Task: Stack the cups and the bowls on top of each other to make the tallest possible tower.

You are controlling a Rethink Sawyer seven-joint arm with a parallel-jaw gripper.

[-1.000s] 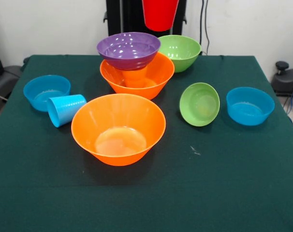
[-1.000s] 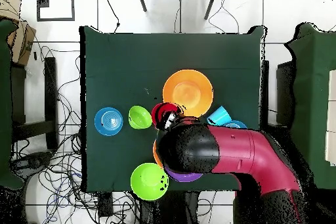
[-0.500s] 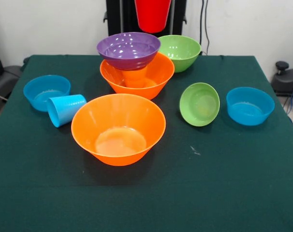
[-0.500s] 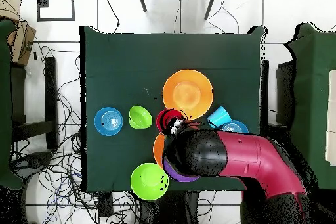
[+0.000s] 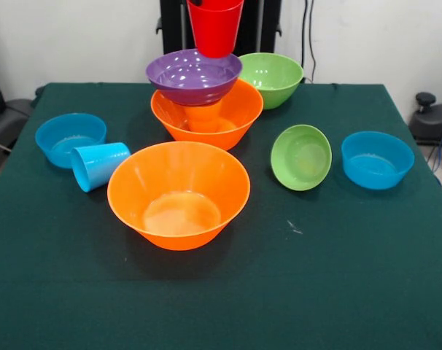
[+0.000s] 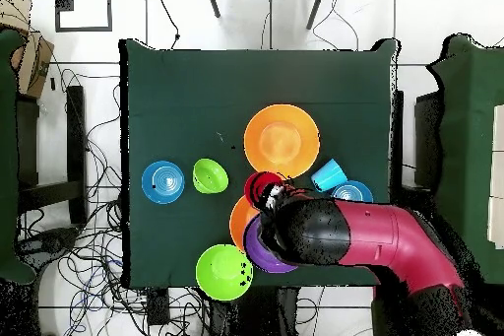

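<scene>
The red cup [image 5: 215, 28] hangs upright in the air, its base just above the far right rim of the purple bowl [image 5: 194, 75]. My gripper [image 6: 279, 194] is shut on the red cup [image 6: 262, 187] from above; the arm hides most of it in the overhead view. The purple bowl rests on an upside-down orange cup [image 5: 204, 117] standing inside a large orange bowl [image 5: 239, 109], forming the tower. A light blue cup [image 5: 98, 165] lies on its side at the left. A second large orange bowl [image 5: 179, 193] stands in front.
A large green bowl [image 5: 270, 76] stands right behind the tower. A small green bowl [image 5: 301, 157], tilted, and a small blue bowl [image 5: 377, 159] are at the right. Another small blue bowl [image 5: 70, 137] sits at the left, touching the light blue cup.
The red cup has moved left and down in the front view, from above the right side of the tower to over the purple bowl's rim. The arm has shifted with it.
</scene>
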